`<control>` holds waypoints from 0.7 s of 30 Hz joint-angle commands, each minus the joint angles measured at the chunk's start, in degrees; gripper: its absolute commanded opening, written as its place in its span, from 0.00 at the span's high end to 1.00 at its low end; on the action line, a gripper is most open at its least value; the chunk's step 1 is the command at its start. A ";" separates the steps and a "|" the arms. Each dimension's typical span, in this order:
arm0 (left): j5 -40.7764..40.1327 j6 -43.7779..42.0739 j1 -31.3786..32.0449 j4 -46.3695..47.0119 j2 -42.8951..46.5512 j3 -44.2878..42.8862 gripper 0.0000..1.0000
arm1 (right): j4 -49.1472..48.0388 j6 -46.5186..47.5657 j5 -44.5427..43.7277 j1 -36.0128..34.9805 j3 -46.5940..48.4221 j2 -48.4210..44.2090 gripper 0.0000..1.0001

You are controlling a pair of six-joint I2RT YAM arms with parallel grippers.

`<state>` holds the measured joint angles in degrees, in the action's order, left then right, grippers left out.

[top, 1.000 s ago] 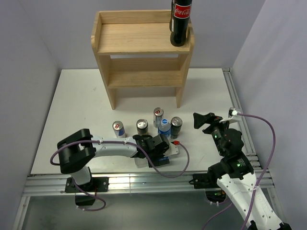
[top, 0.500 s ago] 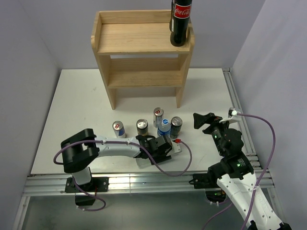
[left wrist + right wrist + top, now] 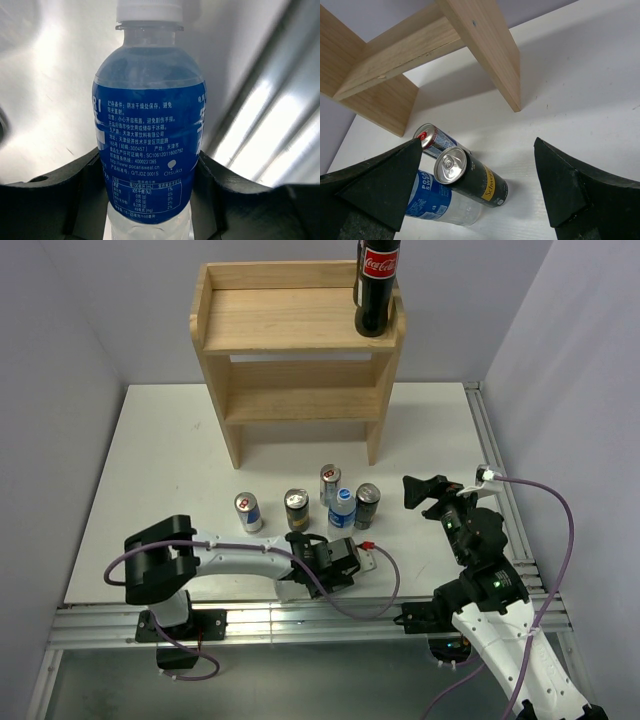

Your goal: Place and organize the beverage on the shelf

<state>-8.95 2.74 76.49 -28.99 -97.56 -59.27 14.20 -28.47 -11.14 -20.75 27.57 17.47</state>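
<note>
**A:** Where's the bottle relative to your left jaws?

**B:** The blue-label bottle [image 3: 150, 130] stands upright on the surface [image 3: 160, 470], near-centre, among the cans. Your left jaws are clenched on another one, lying on its side at the front edge, with pads [image 3: 75, 195] on either side of the lower label. The cap is well clear of the grip.

**A:** Neighbours?

**B:** The dark can [image 3: 470, 177] is just to the upright bottle's right; I can't tell if they touch. The brown-top can [image 3: 296, 508] is to its left, and the silver can [image 3: 330, 483] is just beyond it.

**A:** How will the held one handle?

**B:** It looks full, so probably some weight for its size. It's thin plastic and likely gives under squeeze, and the glossy label may slip. With a low hold it's top-heavy, so keep it steady. I'd lift straight up before heading far toward the shelf [image 3: 280, 320], or you risk clipping cans.

**A:** Right side?

**B:** Your right jaws are spread wide and hold nothing. They hang over the right of the surface, well apart from the cans. The cola bottle [image 3: 375, 285] sits at the far-right corner of the top board.
</note>
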 commanded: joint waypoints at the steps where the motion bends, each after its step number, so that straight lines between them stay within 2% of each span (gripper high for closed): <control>1: -0.27 4.99 2.44 -7.83 6.32 -1.64 1.00 | -1.01 0.78 -0.82 -0.34 -0.41 0.28 0.00; 5: -5.36 8.24 2.26 -7.40 12.29 -4.28 1.00 | -1.10 0.78 -0.99 -0.34 -0.41 0.81 0.00; 11: -15.56 7.45 1.82 -3.97 21.00 -7.52 1.00 | -1.10 0.96 -1.61 -0.43 -0.33 1.25 0.00; 15: -23.81 5.70 1.82 -2.30 26.70 -15.24 1.00 | -0.75 1.13 -1.78 -0.34 -0.06 1.95 0.00; 21: -27.78 -2.03 1.21 1.64 30.58 -30.19 1.00 | -0.84 1.22 -1.52 -0.34 0.02 2.91 0.00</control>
<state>-29.45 6.00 78.06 -37.17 -72.27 -80.51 14.22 -28.18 -12.01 -20.75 27.57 19.81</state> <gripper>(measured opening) 0.581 0.999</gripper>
